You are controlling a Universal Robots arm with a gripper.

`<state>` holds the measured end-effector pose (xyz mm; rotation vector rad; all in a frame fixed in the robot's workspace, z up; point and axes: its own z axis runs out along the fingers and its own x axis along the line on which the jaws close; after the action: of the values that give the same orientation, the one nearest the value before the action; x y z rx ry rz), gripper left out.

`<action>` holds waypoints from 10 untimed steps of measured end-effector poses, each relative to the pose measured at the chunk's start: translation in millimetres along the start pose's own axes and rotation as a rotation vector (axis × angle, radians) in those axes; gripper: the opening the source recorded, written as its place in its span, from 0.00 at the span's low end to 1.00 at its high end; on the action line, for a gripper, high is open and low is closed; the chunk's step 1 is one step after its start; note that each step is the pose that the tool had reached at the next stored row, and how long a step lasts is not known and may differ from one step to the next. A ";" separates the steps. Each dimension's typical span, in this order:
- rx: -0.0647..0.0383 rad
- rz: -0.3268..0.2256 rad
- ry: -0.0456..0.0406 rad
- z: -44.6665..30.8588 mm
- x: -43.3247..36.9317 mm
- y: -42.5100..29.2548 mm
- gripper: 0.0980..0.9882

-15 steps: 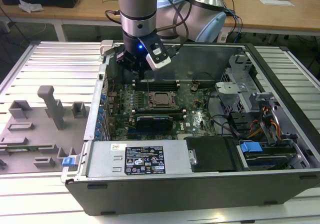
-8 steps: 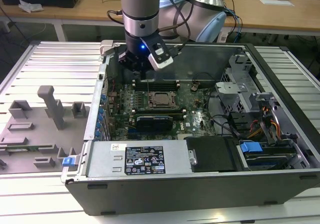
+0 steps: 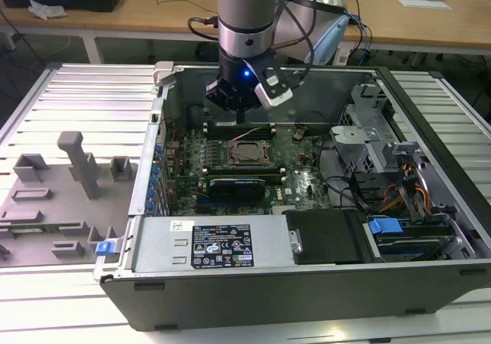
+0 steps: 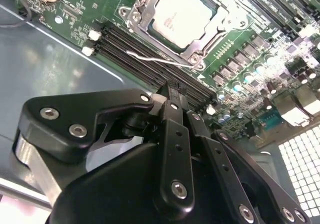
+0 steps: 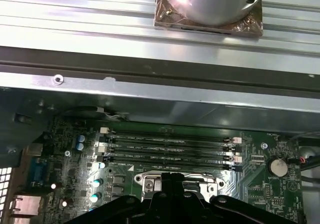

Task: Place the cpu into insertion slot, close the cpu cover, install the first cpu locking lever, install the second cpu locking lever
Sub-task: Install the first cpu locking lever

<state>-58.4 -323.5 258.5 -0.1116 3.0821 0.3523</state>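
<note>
Jaws pressed together and empty hang over four memory slots [image 5: 170,149], with one wire lever [image 4: 155,59] just past them, then one cpu [image 4: 182,16] seated under one cover [image 4: 142,6].

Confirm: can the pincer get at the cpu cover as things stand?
Probably yes. The pincer hangs over the memory slots, and nothing stands between it and the neighbouring cpu cover, which seems to lie flat around the cpu.

Pale cpu [image 4: 182,16] beneath closed cpu cover [image 4: 145,4]
</note>
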 end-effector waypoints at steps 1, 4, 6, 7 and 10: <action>0.000 -0.001 -0.0030 0.5 0.0 -0.1 0.01; 0.002 -0.006 -0.0253 2.1 0.2 -0.5 0.01; 0.004 -0.010 -0.0406 3.2 0.3 -0.7 0.01; 0.004 -0.011 -0.0492 3.8 0.4 -0.8 0.01; 0.006 -0.017 -0.0724 5.0 0.6 -1.1 0.01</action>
<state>-58.8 -323.5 253.4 -0.1221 3.0087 0.3380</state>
